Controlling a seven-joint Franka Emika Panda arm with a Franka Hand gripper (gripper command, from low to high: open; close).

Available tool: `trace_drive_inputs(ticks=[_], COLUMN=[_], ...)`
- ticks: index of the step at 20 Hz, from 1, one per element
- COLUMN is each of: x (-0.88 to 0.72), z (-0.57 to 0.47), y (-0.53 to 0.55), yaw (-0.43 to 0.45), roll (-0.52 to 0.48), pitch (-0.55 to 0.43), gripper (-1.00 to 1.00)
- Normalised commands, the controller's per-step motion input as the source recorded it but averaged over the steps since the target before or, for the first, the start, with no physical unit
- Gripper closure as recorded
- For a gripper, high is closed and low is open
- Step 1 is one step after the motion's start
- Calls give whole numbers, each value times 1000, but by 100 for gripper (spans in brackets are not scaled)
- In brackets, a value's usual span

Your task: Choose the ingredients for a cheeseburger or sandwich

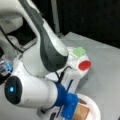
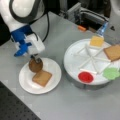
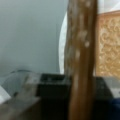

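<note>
At a front view's left, over the small white round plate [image 2: 27,81] on the grey desk [image 2: 62,105], the claw [image 2: 35,59] of the white arm with its blue wrist mount hangs with its tips closed on the dark brown round patty [image 2: 35,65], which it holds on edge, upright, above the plate's upper left part. Just to the right of the patty and a little lower, a tan-brown toast square [image 2: 42,78] lies flat on the same plate; whether the patty's lower edge touches it cannot be told. In the wrist view the patty [image 3: 81,57] shows as a tall brown band held edge-on, with the textured toast [image 3: 108,45] to its right and the plate's white rim [image 3: 62,45] behind. Farther right in that front view stands a large white round tray [image 2: 75,62] split into wedge compartments: a red disc [image 2: 85,76] in a lower wedge, a yellow cheese square [image 2: 96,41] in an upper wedge, a green leafy piece [image 2: 111,73] at the lower right and a second tan toast square [image 2: 113,52] at the right edge, each in its own wedge. In a front view the arm hides the claw; the green piece [image 1: 79,51], the red disc [image 1: 84,65] and the toast on the plate [image 1: 82,112] show beside it.
</note>
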Motion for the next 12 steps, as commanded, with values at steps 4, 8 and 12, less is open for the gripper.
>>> trace_drive_inputs(ticks=[4, 8, 12], x=[430, 376, 220], z=[-236, -189, -123], y=[-221, -153, -130], yaw=[105, 90, 120], roll=[155, 97, 31], pitch=[-74, -68, -36], gripper=[100, 100, 100])
